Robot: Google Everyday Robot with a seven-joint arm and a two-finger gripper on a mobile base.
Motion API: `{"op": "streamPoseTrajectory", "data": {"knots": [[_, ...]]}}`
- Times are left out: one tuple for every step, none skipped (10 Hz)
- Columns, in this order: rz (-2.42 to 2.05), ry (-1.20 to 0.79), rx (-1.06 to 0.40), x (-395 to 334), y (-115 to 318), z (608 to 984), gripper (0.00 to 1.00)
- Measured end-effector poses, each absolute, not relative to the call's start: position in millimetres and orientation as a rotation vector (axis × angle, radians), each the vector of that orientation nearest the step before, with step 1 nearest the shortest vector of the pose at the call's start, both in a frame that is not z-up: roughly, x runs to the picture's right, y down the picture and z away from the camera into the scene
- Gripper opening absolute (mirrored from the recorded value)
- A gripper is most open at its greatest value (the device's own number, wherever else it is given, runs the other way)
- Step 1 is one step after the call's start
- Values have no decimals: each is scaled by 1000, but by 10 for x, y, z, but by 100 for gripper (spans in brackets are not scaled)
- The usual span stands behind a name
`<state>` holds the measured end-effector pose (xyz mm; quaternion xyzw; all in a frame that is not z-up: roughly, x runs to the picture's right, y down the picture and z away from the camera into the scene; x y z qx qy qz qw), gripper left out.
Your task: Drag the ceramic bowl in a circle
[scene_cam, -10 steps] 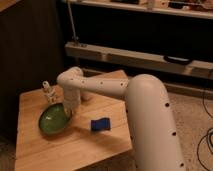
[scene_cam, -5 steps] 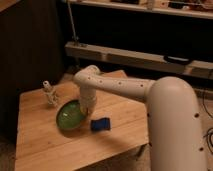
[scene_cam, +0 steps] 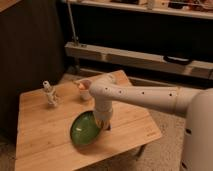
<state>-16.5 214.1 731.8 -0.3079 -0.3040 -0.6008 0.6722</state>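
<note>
Over the front half of the low wooden table (scene_cam: 40, 142), my gripper (scene_cam: 103, 124) points straight down with its fingers drawn together at the right-hand rim of the ceramic bowl (scene_cam: 83, 131). In this dim view they seem to be pinched on that rim, though I cannot make out the contact itself. The glossy green bowl is held up in the air over the table, near its middle, and looks tipped so that its inside faces the camera. The white, dotted arm (scene_cam: 142, 97) runs from the gripper up and across to the robot's body (scene_cam: 200, 132) at the right of the picture. Just behind the arm's bend stands a small pale cup (scene_cam: 84, 91) with orange inside. Left of it, well apart from the bowl, stands a small white figure (scene_cam: 49, 94). A dark rack (scene_cam: 135, 55) spans the background.
</note>
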Motion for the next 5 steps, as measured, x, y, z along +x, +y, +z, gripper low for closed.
{"op": "streamPoseTrajectory", "data": {"knots": [[-1373,-701,-696,-189,2228,7262,0],[-1407,-731,-690,-291,2322,7193,0],[-1431,-752,-689,-385,2377,7158,0],[-1462,-779,-683,-553,2420,7131,0],[-1488,-806,-676,-751,2438,7128,0]]}}
